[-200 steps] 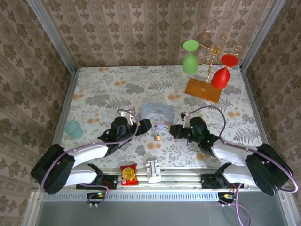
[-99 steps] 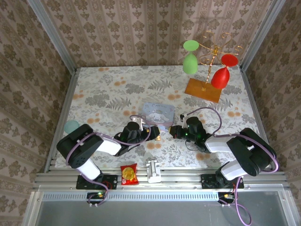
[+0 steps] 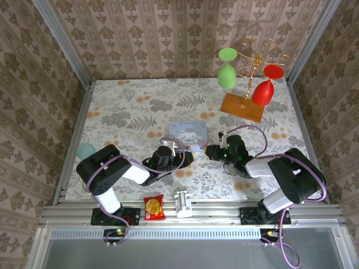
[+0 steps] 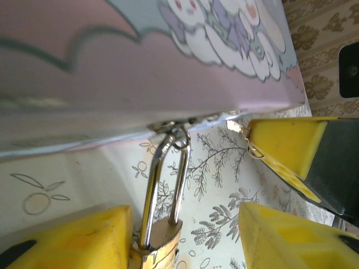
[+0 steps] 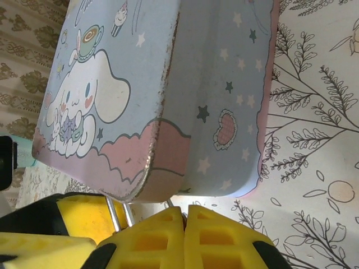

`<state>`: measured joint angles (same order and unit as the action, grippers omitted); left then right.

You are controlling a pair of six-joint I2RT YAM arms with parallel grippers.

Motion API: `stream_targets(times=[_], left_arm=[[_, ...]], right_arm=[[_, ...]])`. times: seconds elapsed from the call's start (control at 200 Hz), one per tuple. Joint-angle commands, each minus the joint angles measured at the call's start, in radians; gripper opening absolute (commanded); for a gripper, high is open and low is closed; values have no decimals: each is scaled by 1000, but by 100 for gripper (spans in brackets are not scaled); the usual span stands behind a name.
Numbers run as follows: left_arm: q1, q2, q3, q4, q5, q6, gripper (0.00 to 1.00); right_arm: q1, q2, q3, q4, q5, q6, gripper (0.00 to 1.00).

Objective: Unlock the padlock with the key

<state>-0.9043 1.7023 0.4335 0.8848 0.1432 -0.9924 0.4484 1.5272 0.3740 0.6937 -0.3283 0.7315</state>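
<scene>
**A:** Top view?

**B:** Both arms are bent low toward mid-table. The left gripper [image 3: 188,158] and right gripper [image 3: 208,152] face each other, tips near, just beside the near edge of the pale blue tin [image 3: 188,132]. Whatever sits between the tips is too small to read here.

**A:** Left wrist?

**B:** The padlock [image 4: 160,246] hangs off the tin's [image 4: 140,56] latch [image 4: 168,124], its silver shackle hooked through the latch. Its long axis runs nearly straight from the tin back toward the camera, with a slight lean. The shackle end points at the tin and the brass body at the wrist. The left gripper [image 4: 188,224] is part open. The body lies in the gap touching one yellow finger [image 4: 84,235], apart from the other, so it is not clamped.

**A:** Key?

**B:** A thin silver sliver, which I read as the key [image 4: 238,126], pokes out of the right gripper's yellow fingertip [image 4: 286,148]. Its tip aims at the latch, near the top of the shackle and well apart from the brass body.

**A:** Right wrist?

**B:** The right gripper [image 5: 184,213] has its fingers pressed together with no gap. The key is hidden from this side. Two shackle legs [image 5: 120,216] drop from under the tin's [image 5: 168,101] corner, just beside the fingertips. The padlock body is hidden behind the yellow.
</scene>
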Motion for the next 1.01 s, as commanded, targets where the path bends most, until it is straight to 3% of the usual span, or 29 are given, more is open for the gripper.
stream_targets(times=[0.0, 0.105, 0.26, 0.465, 0.595, 0.735, 1.0], left_arm=[[-25, -15, 19, -189, 20, -6, 52], [-23, -8, 56, -252, 32, 24, 52], [-12, 34, 77, -208, 61, 18, 49], [-9, 36, 77, -199, 34, 31, 39], [-11, 34, 89, -211, 42, 45, 44], [-42, 55, 110, -252, 37, 32, 41], [-78, 60, 166, -417, -46, 89, 48]], right_arm=[[-4, -4, 1, 24, -28, -8, 0], [-2, -25, -32, 46, -22, 14, 0], [-2, -69, -66, 27, -10, 16, 0], [0, -164, -100, -42, 15, -1, 0], [0, -205, -112, -80, 28, -15, 0], [0, -223, -130, -84, 37, -13, 0], [0, -267, -156, -104, 60, -7, 0]])
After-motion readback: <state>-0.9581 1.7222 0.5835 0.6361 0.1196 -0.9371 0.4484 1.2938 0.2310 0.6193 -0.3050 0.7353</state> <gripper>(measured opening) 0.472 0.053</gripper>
